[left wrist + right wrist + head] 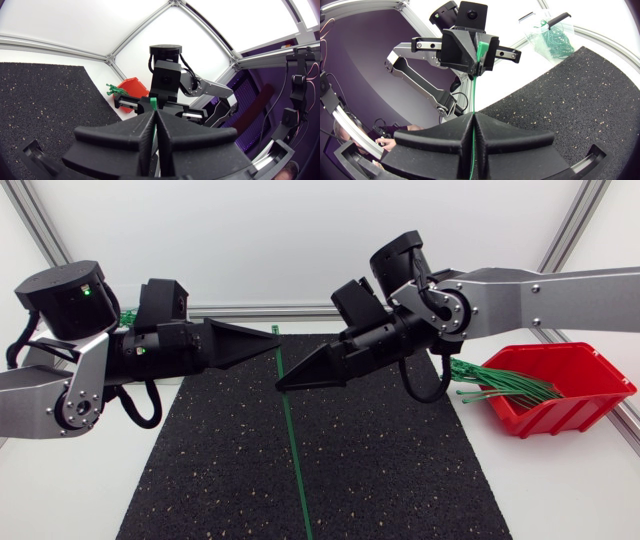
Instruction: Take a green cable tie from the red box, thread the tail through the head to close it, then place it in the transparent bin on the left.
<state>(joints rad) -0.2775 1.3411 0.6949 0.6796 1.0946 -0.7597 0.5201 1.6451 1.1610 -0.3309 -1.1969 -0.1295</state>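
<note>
Threading step, not yet done, judging by the straight, unlooped strap. At far left, behind the left arm and mostly hidden from above: the transparent bin [534, 31], holding a tangle of green ties. Next along, the left gripper [273, 334], fingers pressed together on the head end of the green cable tie [292, 440], raised above the black mat [400, 470]. A short way down the strap, the right gripper [282, 384], fingers likewise clamped tight on it, the 2 tips near each other but apart. Beyond that grip, a long free tail, running over the middle of the mat toward its near edge. At far right, the red box [560, 416], with spare ties [505, 380] poking out over its rim.

Calls next, by the look of it, for bending the tail round to meet the head. Probably means releasing 1 grip, retaking the strap nearer its tip, then steering that tip into the slot, too small to make out here.

In the way: only the 2 broad wedge tips crowding the head. Risks a slip or twist of the thin strap during any regrip.
</note>
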